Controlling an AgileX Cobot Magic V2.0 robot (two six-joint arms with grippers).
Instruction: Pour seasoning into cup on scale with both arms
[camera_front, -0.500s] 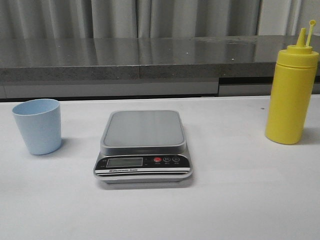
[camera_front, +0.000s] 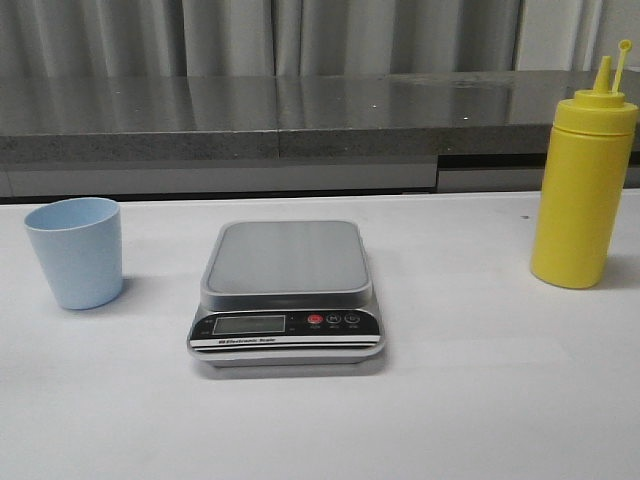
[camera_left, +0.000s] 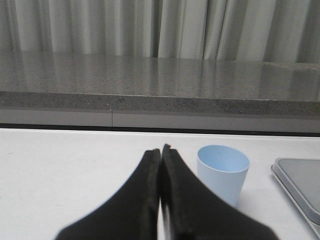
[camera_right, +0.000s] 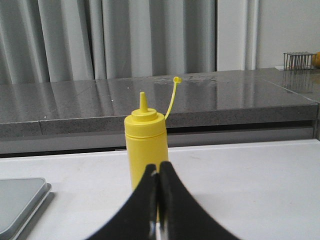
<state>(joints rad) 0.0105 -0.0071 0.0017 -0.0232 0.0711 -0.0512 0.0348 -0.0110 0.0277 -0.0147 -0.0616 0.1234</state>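
The pale blue cup (camera_front: 76, 251) stands upright on the white table at the left, apart from the scale (camera_front: 286, 290) in the middle. The yellow seasoning bottle (camera_front: 583, 186) stands upright at the right, its tethered cap off the nozzle. Neither arm shows in the front view. In the left wrist view my left gripper (camera_left: 161, 148) is shut and empty, with the cup (camera_left: 223, 172) a little beyond and beside it. In the right wrist view my right gripper (camera_right: 158, 166) is shut and empty, with the bottle (camera_right: 145, 145) straight beyond the fingertips.
A grey stone counter (camera_front: 280, 120) runs along the back of the table, with grey curtains behind it. The scale's platform edge shows in the left wrist view (camera_left: 297, 185) and the right wrist view (camera_right: 22, 202).
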